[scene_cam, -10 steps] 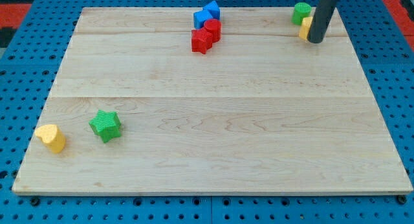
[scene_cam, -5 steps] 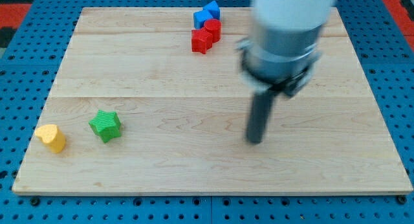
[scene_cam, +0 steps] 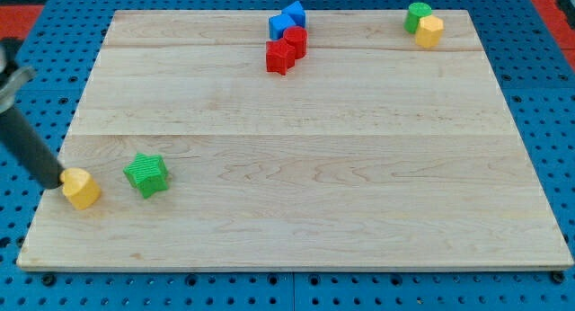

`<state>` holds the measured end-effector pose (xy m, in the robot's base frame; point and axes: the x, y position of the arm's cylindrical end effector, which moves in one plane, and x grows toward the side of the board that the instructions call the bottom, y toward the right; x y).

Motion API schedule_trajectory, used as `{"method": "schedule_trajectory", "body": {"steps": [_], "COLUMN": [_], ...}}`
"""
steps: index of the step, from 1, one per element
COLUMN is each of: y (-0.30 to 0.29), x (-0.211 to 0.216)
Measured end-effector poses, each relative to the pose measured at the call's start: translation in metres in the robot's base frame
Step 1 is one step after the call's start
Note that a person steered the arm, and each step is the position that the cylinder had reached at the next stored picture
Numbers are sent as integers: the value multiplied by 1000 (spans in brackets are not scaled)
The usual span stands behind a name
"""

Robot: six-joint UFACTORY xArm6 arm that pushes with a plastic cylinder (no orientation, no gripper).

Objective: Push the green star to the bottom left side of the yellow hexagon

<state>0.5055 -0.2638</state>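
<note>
The green star (scene_cam: 146,174) lies at the board's lower left. The yellow hexagon (scene_cam: 429,30) sits at the top right corner, touching a green round block (scene_cam: 417,14). My rod comes in from the view's left edge, and my tip (scene_cam: 52,182) rests against the left side of a second yellow block (scene_cam: 81,188). That block lies just left of the green star, a small gap apart from it. My tip is left of the star and far from the hexagon.
Two blue blocks (scene_cam: 287,21) and two red blocks (scene_cam: 286,48) cluster at the top middle. The wooden board (scene_cam: 314,167) lies on a blue pegboard, and its left edge is just beside my tip.
My rod swept from the top right, across the middle, to the lower left edge. The lower-left yellow block has shifted slightly right towards the green star. The star has not moved.
</note>
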Motion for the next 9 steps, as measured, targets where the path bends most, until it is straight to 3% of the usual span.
{"method": "schedule_trajectory", "body": {"steps": [3, 5, 6, 8, 9], "y": [141, 189, 209, 287, 332], "x": [7, 60, 57, -27, -50]}}
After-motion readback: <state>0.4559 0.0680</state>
